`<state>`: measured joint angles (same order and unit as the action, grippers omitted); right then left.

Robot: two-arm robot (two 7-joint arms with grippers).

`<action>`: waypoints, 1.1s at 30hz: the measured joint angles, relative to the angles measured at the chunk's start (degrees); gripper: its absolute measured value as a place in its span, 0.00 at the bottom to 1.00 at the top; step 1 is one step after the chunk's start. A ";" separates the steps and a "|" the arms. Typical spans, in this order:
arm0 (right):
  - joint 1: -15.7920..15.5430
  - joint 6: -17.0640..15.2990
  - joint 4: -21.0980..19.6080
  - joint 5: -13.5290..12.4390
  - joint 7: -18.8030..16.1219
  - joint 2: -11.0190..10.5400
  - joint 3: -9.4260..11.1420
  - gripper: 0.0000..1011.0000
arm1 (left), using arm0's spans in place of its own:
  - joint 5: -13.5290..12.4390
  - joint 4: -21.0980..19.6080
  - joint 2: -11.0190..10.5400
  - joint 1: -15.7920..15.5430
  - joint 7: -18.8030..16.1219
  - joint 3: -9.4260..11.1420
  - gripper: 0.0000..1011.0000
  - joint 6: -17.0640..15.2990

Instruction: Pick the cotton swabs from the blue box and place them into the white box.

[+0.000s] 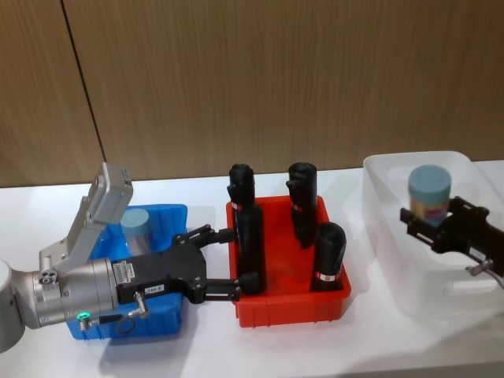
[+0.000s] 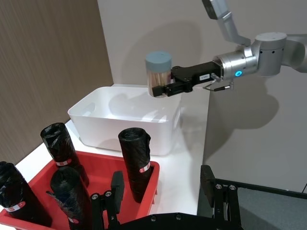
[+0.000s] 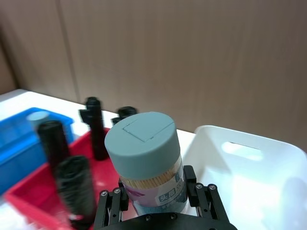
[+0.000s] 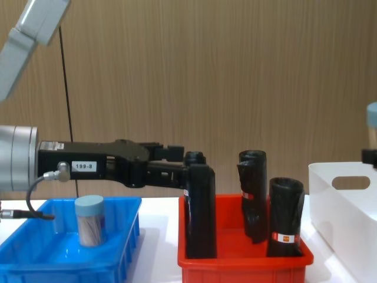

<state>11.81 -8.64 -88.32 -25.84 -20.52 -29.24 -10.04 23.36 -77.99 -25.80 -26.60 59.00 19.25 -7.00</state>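
- Right tool (image 1: 431,216), in the head view, is clamped on a swab tub (image 1: 429,187) with a pale-blue lid. It holds the tub upright above the white box (image 1: 386,236), which stands on the tabletop (image 1: 236,346) a little to the right of the red bin (image 1: 291,307).
- Left tool (image 1: 235,262) hovers at the red bin's left wall with its fingers spread. Four black rolls (image 1: 331,252) stand inside the bin. The blue box (image 1: 169,216) sits just left of the red bin, with a second swab tub (image 1: 136,224) upright in it.
- In the left wrist view, the left tool's two fingers stand wide apart with nothing between them, over the red bin's rim. Beyond the red bin, the right tool grips the swab tub by its lower body, above the white box and clear of its rim.
- In the right wrist view, both fingers press the swab tub's sides. Pale sticks and a printed label show under the lid. The white box's oval handle cut-out is close by, and the red bin and blue box lie farther off.
- In the chest view, the left tool reaches level across to the red bin's left edge, above rim height, its tips right by the nearest roll. I cannot tell whether they touch. The second swab tub stands in the blue box, left of the red bin.
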 joint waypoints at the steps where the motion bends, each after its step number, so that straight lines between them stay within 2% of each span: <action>1: 0.37 -0.13 0.48 0.04 0.40 0.09 0.05 0.66 | 0.00 0.00 0.00 0.00 0.00 0.00 0.99 0.00; 5: 2.12 -0.89 2.73 0.64 2.61 0.64 0.15 0.66 | 0.00 0.00 0.00 0.00 0.00 0.00 0.99 0.00; 8: 4.48 -1.78 6.00 1.77 4.55 1.50 0.09 0.66 | 0.00 0.00 0.00 0.00 0.00 0.00 0.99 0.00; 19: 10.54 -2.82 15.59 4.56 6.59 3.88 -0.75 0.66 | 0.00 0.00 0.00 0.00 0.00 0.00 0.99 0.00; 24: 12.43 -2.90 18.83 5.47 6.84 4.64 -1.11 0.77 | 0.00 0.00 0.00 0.00 0.00 0.00 0.99 0.00; 27: 13.07 -2.90 19.87 5.80 6.86 4.91 -1.21 0.88 | 0.00 0.00 0.00 0.00 0.00 0.00 0.99 0.00; 33: 13.99 -2.65 21.34 6.22 6.88 5.31 -1.33 0.99 | 0.00 0.00 0.00 0.00 0.00 0.00 0.99 0.00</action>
<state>25.80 -11.30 -66.98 -19.62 -13.64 -23.93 -11.37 23.37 -77.99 -25.80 -26.60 59.00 19.25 -7.00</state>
